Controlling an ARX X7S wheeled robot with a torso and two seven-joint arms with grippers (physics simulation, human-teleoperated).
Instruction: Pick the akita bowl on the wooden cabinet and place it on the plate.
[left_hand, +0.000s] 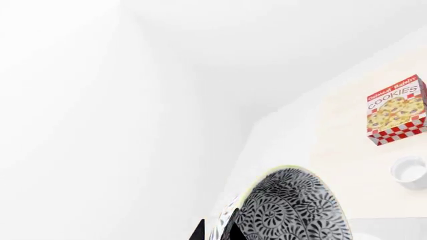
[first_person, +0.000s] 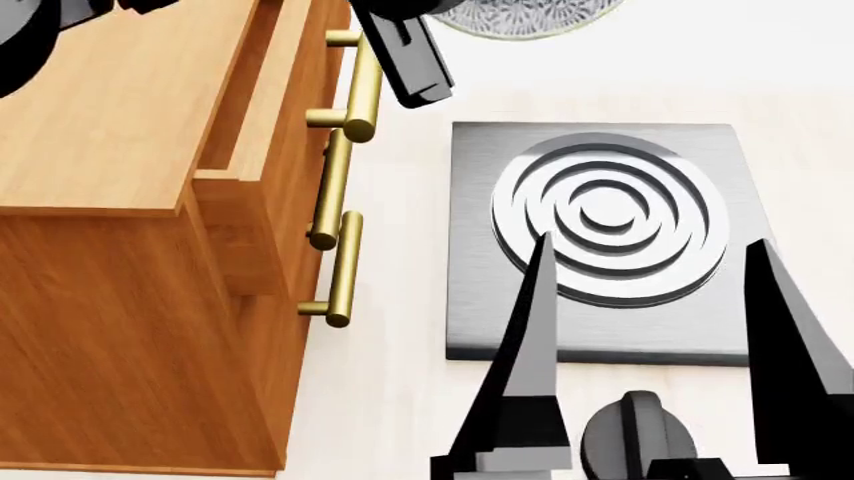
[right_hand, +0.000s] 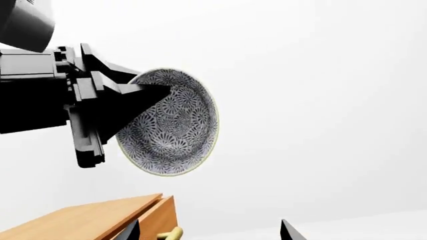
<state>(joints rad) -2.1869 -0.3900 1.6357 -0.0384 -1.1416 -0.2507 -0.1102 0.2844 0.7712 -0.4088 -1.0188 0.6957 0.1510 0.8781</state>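
The akita bowl (right_hand: 175, 125) hangs in the air, tipped on its side, its dark patterned inside facing the right wrist camera. My left gripper (right_hand: 155, 91) is shut on the akita bowl's rim, and the rim shows between its dark fingertips (left_hand: 233, 231). In the head view the bowl (first_person: 521, 18) is cut off at the top edge, to the right of the wooden cabinet (first_person: 120, 130), with the left gripper (first_person: 407, 55) beside it. My right gripper (first_person: 661, 300) stands open and holds nothing, high over the counter. The plate is out of view.
A grey square stove panel with a ringed burner (first_person: 607, 215) lies on the pale counter right of the cabinet. Brass bar handles (first_person: 350, 85) stick out from the cabinet front. A cookies box (left_hand: 396, 110) and a small white cup (left_hand: 408, 170) sit farther along the counter.
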